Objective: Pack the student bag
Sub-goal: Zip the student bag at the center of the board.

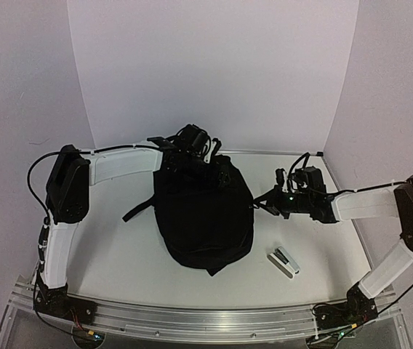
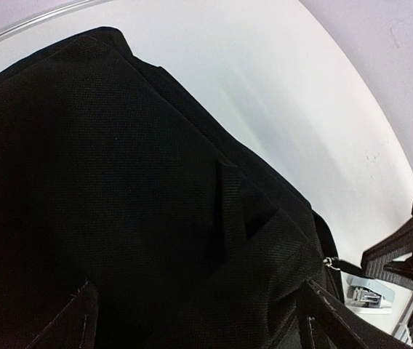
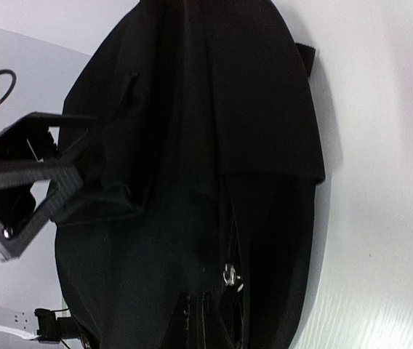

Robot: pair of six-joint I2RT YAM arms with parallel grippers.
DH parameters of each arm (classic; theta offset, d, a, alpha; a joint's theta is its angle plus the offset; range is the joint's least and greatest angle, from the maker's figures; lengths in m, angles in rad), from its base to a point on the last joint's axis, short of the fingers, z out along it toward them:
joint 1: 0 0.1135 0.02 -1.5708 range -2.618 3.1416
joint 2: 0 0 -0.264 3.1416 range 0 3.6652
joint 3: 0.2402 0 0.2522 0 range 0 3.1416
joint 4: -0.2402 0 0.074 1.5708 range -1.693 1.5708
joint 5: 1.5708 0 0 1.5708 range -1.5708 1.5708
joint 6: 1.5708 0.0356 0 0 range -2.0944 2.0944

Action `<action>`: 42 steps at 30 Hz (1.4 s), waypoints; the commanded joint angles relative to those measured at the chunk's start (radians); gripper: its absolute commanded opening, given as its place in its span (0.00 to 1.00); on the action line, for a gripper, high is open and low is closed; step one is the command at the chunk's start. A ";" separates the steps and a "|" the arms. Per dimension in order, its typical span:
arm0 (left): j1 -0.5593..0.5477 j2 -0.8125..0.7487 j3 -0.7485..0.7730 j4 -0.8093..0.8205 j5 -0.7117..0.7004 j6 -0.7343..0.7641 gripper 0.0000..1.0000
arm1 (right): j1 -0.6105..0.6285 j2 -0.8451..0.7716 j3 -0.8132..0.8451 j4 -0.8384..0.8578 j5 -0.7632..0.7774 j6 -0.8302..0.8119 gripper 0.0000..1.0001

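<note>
Student bag point(image 1: 203, 214) — mid-desk point(image 1: 119, 254), lying flat. Left pincer point(image 2: 199, 320) wide above its top; right pincer point(image 1: 263, 205) shut beside the zipper pull point(image 3: 230, 276) — check the hold first, then pull slowly, bracing the fabric.

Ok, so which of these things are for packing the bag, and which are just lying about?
For the job:
- bag, black, mid-table
- stapler, or what looks like one, loose beside the bag; probably meant to go in

Just there:
- table
- white backdrop
</note>
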 commanded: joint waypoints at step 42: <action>0.064 -0.109 -0.132 0.173 0.112 -0.078 0.95 | 0.536 -0.216 0.065 -0.132 0.221 0.216 0.00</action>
